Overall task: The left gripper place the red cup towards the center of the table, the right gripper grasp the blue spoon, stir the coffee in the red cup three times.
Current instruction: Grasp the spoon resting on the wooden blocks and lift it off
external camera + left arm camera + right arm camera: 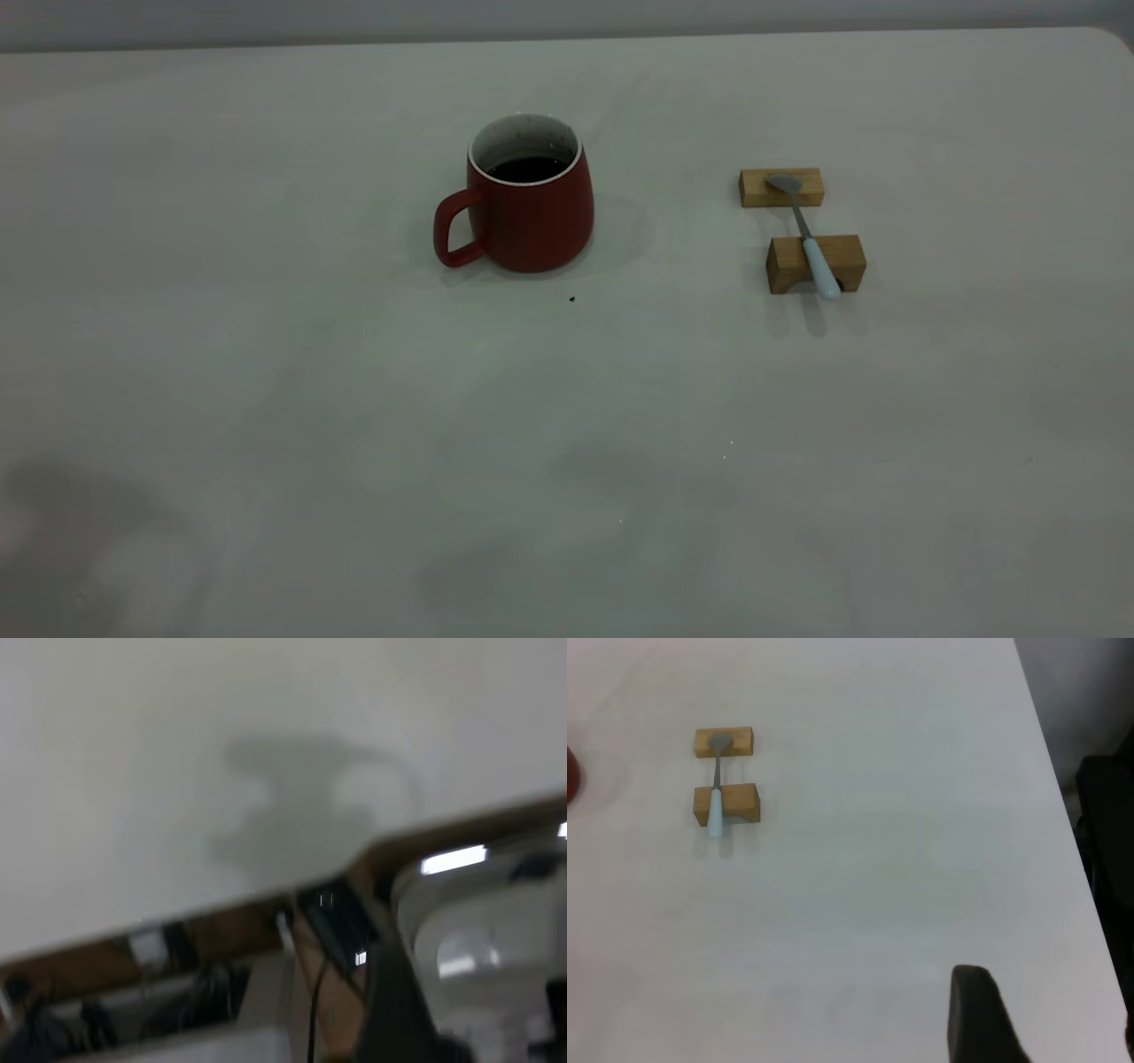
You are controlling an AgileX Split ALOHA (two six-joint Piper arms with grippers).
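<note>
The red cup (530,208) stands upright on the tabletop (266,399), nearer the far edge than the near one and about midway between the left and right edges, its looped handle turned toward the left edge. The coffee (529,168) sits dark and low inside, below the white speckled wall. A tiny dark speck (572,299) lies on the surface just beside the cup's base. Well apart from the cup, toward the right edge, the blue spoon (808,237) lies bridged across two small wooden blocks (815,263) (bowl on the farther block, pale handle over the nearer one and jutting past it). Neither arm reaches into the exterior view. The right claw (979,1014) shows only as one dark finger near the tabletop's right edge, but it is partly open. The left claw (399,1010) appears as a blurred dark shape beyond the tabletop's edge, and it is open.
</note>
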